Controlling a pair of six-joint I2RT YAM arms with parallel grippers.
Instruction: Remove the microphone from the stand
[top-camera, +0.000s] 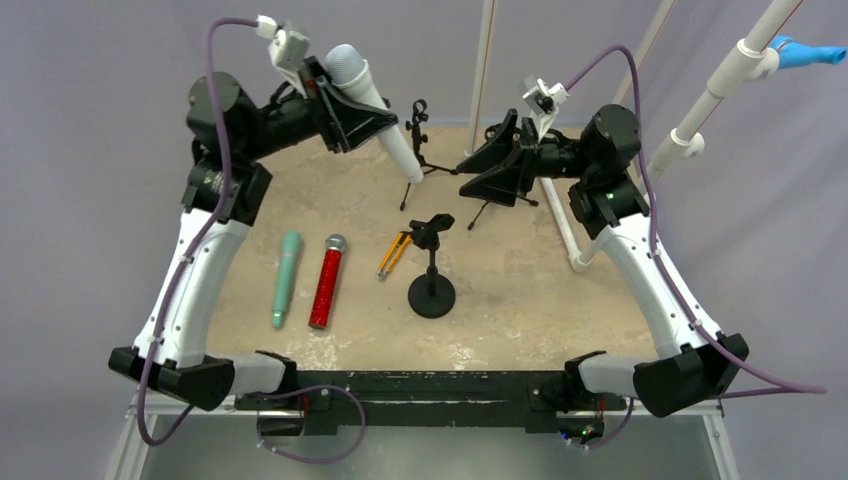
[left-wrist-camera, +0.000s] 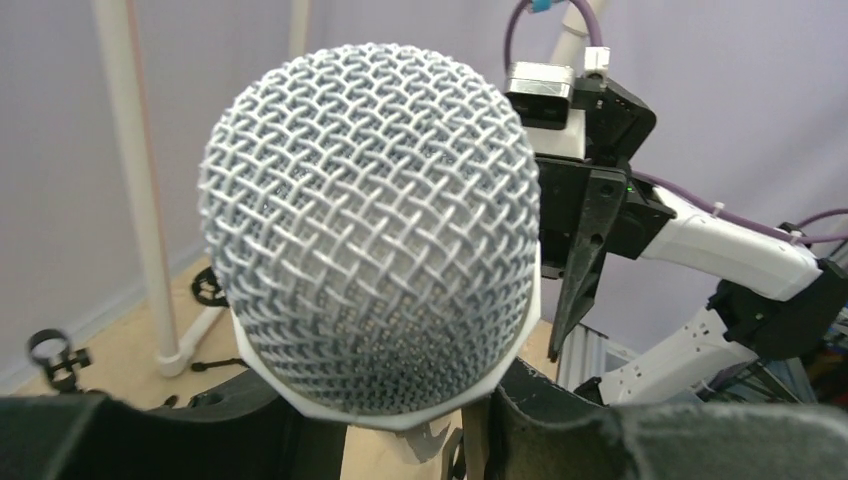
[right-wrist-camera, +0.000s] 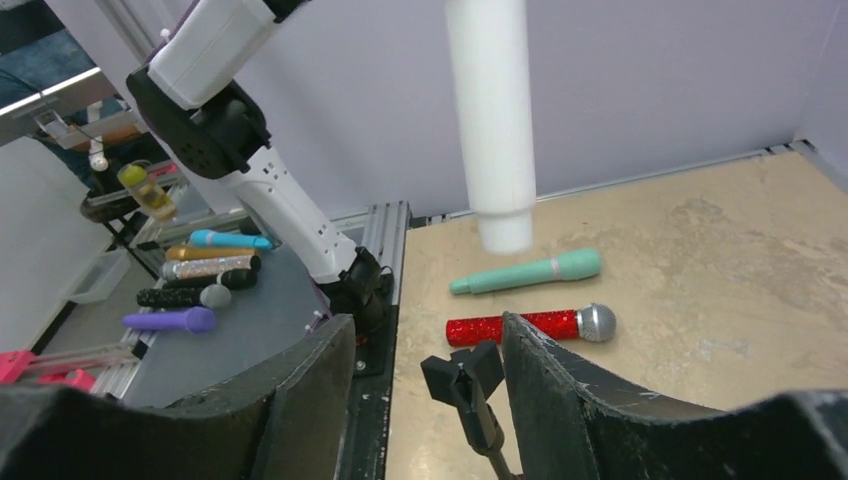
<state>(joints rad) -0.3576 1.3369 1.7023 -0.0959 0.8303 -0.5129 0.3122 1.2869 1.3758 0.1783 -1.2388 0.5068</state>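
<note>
The left gripper pinches the white mic around its body and holds it tilted in the air over the far side of the table, free from every stand. I can read no brand or writing on it. In the left wrist view its mesh head fills the picture and hides the body. In the right wrist view only its tail shows, and the upper part is cut off by the edge. The right gripper has its fingers spread, with nothing between them. It hovers over a tripod stand and hides most of it. A round-base stand is in the middle with its clip vacant. Left of it lie a yellow tool, a red mic and a teal mic.
</note>
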